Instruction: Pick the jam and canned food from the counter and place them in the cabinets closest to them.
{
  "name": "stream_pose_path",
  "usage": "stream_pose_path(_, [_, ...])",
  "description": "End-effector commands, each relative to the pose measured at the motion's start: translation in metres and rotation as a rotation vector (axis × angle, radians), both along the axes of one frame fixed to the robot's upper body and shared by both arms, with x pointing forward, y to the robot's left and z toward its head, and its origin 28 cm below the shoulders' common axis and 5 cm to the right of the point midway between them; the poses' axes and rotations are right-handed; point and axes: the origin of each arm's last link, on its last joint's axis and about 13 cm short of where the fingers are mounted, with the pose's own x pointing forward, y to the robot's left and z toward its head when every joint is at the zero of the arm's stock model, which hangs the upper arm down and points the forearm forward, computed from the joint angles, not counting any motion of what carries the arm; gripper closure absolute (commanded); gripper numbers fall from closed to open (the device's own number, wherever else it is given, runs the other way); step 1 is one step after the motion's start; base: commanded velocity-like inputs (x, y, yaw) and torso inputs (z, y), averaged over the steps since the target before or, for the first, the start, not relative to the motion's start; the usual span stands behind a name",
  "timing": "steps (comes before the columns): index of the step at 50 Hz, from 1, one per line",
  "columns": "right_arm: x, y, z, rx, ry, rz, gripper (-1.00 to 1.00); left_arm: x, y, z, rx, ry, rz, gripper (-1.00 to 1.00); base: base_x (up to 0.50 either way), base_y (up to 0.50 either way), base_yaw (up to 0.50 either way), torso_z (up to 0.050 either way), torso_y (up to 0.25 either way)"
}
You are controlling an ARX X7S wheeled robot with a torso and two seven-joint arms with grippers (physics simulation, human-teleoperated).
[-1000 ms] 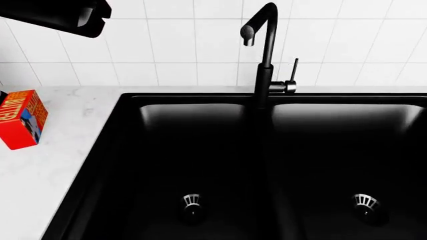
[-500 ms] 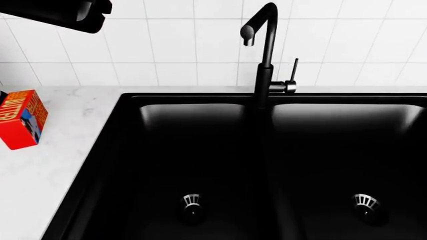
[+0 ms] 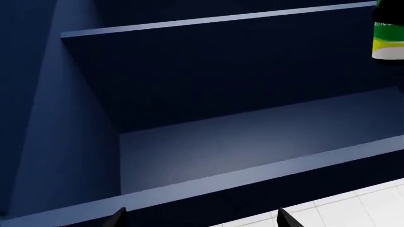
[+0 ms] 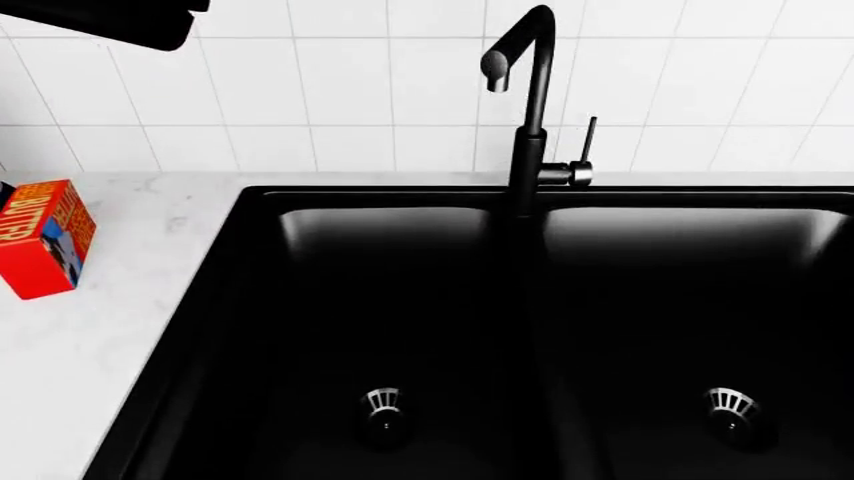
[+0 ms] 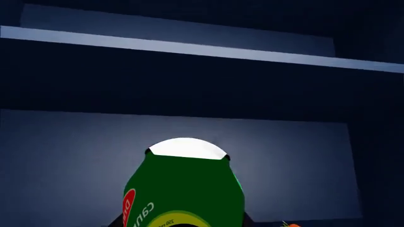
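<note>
The canned food [image 5: 183, 189], a green can with a pale top, fills the lower middle of the right wrist view. My right gripper [image 5: 183, 223] is shut on it, and dark fingers [image 5: 247, 220] show at its sides. The can is held in front of a dark blue cabinet shelf [image 5: 75, 156]. In the left wrist view my left gripper [image 3: 200, 220] is open and empty before another cabinet shelf [image 3: 252, 142]. A green and white can [image 3: 388, 40] shows at that view's edge. The jam is out of view. The white counter [image 4: 120, 330] lies left of the sink.
A red-and-blue box [image 4: 43, 238] stands on the counter at the left. A black double sink [image 4: 534, 330] with a black faucet [image 4: 531, 110] fills the head view. My left arm [image 4: 120, 20] reaches up past the top left corner. White tiles cover the wall.
In the head view my left arm has risen further, so less of it shows at the top left. Nothing else there has moved.
</note>
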Motion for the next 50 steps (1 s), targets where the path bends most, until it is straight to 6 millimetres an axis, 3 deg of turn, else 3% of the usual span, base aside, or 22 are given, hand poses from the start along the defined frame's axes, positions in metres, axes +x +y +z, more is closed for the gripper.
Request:
stream_pose_path(1, [0.021, 0.004, 0.012, 0.03, 0.204, 0.024, 1.0, -0.001, 0.0, 0.003, 0.0, -0.007, 0.002, -1.0, 0.0, 0.0, 0.0, 0.0, 0.0])
stream_pose_path(5, [0.031, 0.0, 0.017, 0.077, 0.273, 0.023, 1.0, -0.001, 0.0, 0.004, -0.001, -0.009, 0.003, -1.0, 0.0, 0.0, 0.0, 0.0, 0.0])
stream_pose_path(11, [0.069, -0.004, 0.022, 0.12, 0.374, 0.018, 1.0, -0.001, 0.001, 0.004, -0.001, -0.008, 0.005, -1.0, 0.0, 0.0, 0.0, 0.0, 0.0])
stream_pose_path(19, [0.126, -0.013, -0.004, 0.169, 0.517, -0.035, 1.0, 0.0, 0.002, 0.002, -0.002, -0.003, 0.004, -1.0, 0.0, 0.0, 0.0, 0.0, 0.0])
stream_pose_path(33, [0.175, -0.026, -0.049, 0.199, 0.697, -0.126, 1.0, 0.001, 0.002, 0.0, -0.003, -0.006, 0.005, -1.0, 0.0, 0.0, 0.0, 0.0, 0.0])
stream_pose_path(34, [0.175, -0.027, -0.05, 0.197, 0.697, -0.128, -1.0, 0.001, 0.002, 0.0, -0.003, -0.005, 0.005, -1.0, 0.0, 0.0, 0.0, 0.0, 0.0])
stream_pose_path(50, [0.161, -0.02, -0.036, 0.125, 0.58, -0.129, -1.0, -0.001, 0.001, 0.0, 0.0, -0.007, 0.007, -1.0, 0.0, 0.0, 0.0, 0.0, 0.0])
